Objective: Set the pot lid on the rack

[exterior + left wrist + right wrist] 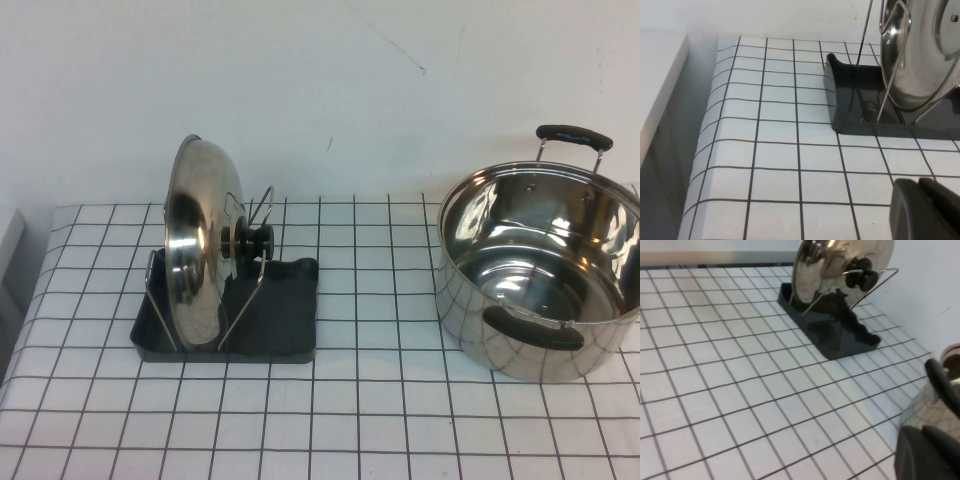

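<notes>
The pot lid (195, 250) stands on edge in the rack (290, 330), held between the wire loops, with its black knob (255, 240) facing right. The lid (925, 60) and rack (840, 100) show in the left wrist view, and the lid (825, 265) and rack (840, 340) also in the right wrist view. My left gripper (917, 182) is shut and empty, low over the table a short way from the rack. My right gripper (922, 429) is shut and empty beside the pot. Neither arm shows in the high view.
A large steel pot (540, 270) with black handles stands open at the right of the table; its wall (935, 405) is close to my right gripper. The table (380, 420) has a white cloth with a dark grid. A white ledge (660, 85) lies past its left edge.
</notes>
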Robot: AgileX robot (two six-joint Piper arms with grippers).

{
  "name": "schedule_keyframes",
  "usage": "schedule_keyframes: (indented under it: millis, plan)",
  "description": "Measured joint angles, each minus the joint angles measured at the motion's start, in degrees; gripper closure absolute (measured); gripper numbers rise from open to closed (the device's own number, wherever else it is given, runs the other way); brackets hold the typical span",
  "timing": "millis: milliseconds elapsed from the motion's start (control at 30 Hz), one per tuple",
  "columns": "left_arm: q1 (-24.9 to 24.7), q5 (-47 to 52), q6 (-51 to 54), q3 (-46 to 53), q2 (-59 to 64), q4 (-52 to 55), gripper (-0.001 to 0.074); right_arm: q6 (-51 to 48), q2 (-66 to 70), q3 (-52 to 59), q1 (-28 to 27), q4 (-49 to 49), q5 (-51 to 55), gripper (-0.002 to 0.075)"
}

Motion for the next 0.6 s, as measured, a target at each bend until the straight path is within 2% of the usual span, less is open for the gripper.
schedule_keyframes:
  millis: [133, 233, 400, 600]
  plan:
    - [0.0, 0.1, 0.0, 0.0, 0.0, 0.0, 0.0737, 0.7, 0.0, 0.1, -0.3, -5.7, -3.1, 0.0727]
    - [0.0, 0.1, -0.2, 0.0, 0.0, 0.0, 0.0737, 1.8, 0.0, 1.3, -3.3, -9.4, -6.5, 0.0727]
    - [0.0, 0.1, -0.2, 0.0, 0.0, 0.0, 0.0737, 2.5, -0.1, 7.0, -13.3, -12.1, -14.5, 0.0728]
    - [0.0, 0.1, -0.2, 0.0, 0.0, 0.0, 0.0737, 9.5, -3.5, 14.8, -29.3, -12.9, -18.2, 0.0728]
